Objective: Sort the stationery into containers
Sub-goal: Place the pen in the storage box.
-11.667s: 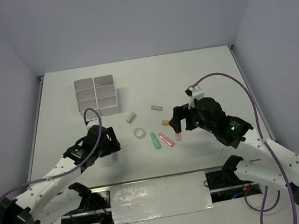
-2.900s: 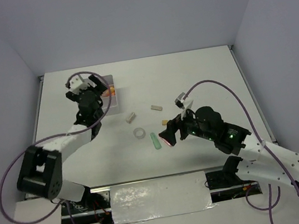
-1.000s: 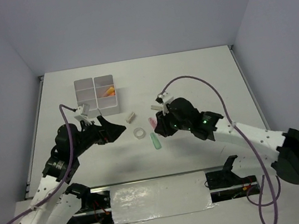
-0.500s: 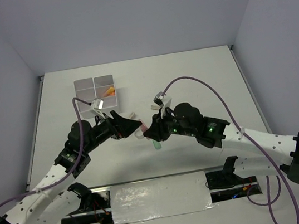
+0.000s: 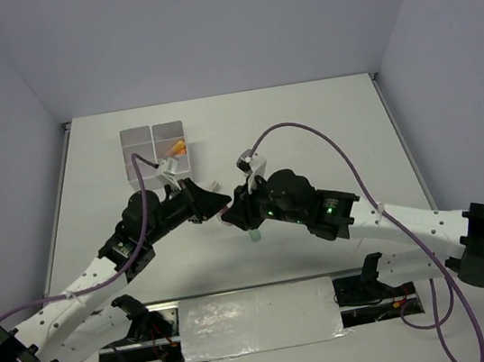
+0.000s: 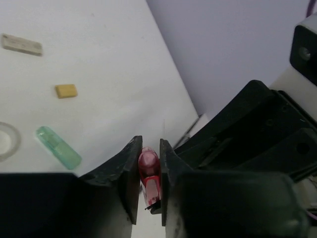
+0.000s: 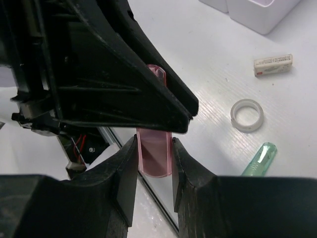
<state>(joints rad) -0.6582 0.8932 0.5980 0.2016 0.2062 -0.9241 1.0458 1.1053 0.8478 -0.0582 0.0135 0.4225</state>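
Handover: right claw [image 7: 153, 144] and left claw [image 6: 149, 144] both pinched pink marker [image 7: 154, 159]. I reckoned next: release right, left carries to organiser box [image 5: 137, 137].

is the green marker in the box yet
No, the green marker lies on the table near the tape ring, outside the organiser box.

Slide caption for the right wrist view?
Mid-air handover: right pincer and left pincer both clamp the pink marker, tape ring and green marker below.
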